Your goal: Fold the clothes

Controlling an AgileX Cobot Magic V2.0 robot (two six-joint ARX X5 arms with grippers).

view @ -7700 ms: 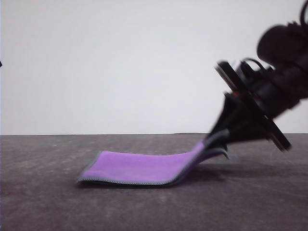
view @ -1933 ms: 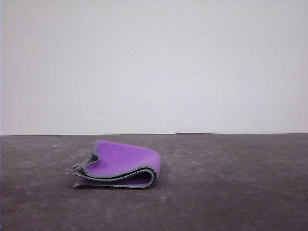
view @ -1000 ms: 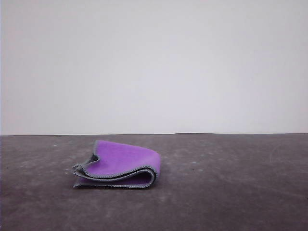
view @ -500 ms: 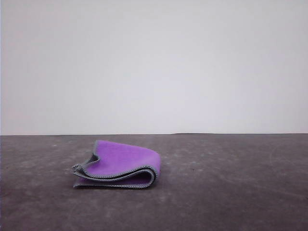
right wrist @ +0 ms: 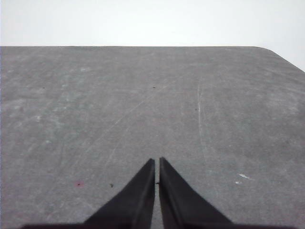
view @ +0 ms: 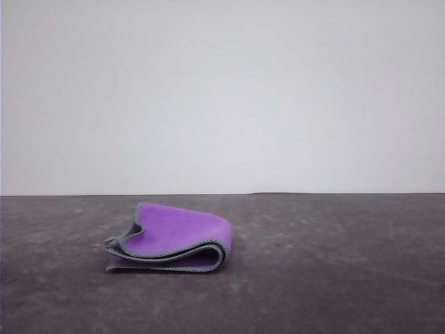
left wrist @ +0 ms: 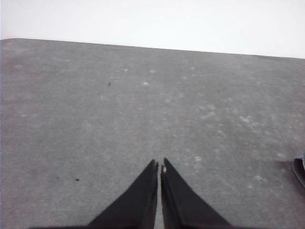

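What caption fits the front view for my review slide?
Purple cloth lies folded over on the dark grey table, grey stitched edging showing, its fold on the right.

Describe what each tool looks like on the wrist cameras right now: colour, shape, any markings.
Both look alike. The left tool has two matte black fingers, broad at the base and tapering to sharp points, like a pair of wedges; a tiny pale speck sits at one tip. The right tool has the same black, tapered wedge fingers. No lettering, cables or coloured markings are visible on either.
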